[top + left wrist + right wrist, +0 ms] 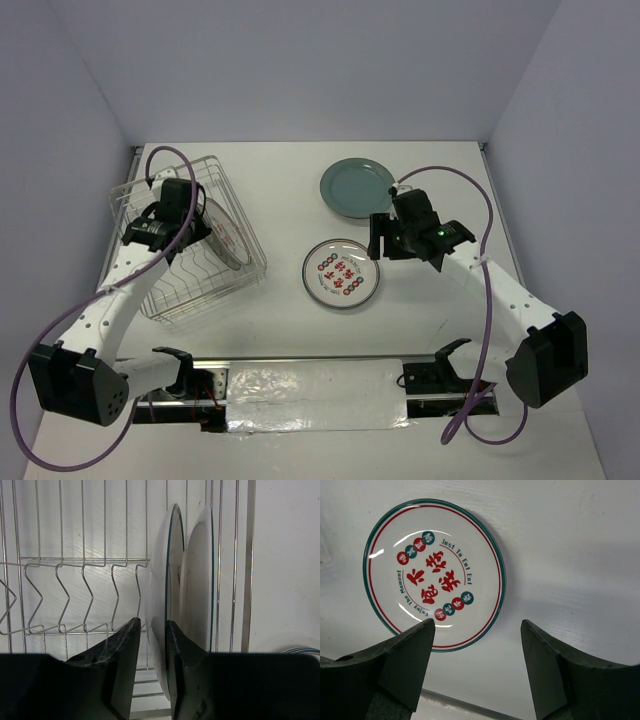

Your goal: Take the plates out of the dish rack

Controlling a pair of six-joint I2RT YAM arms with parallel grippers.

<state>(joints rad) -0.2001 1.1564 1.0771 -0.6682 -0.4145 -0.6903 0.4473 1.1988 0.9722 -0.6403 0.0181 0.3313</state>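
The silver wire dish rack [170, 290] stands at the left and holds two plates upright [226, 232]. My left gripper [183, 228] reaches into it. In the left wrist view its jaws [152, 621] straddle the rim of the nearer white plate [160, 580]. The right finger touches the plate and a small gap shows at the left finger. The second plate [200, 580] stands just behind, among the rack wires [82, 560]. A white plate with red centre marks [341, 272] [435, 575] and a grey-teal plate [357, 187] lie flat on the table. My right gripper [385, 240] [477, 622] is open and empty beside the white plate.
White walls close in the table at the back and both sides. A metal rail [320, 360] and a taped plastic sheet [315, 395] run along the near edge between the arm bases. Purple cables [470, 180] loop off both arms.
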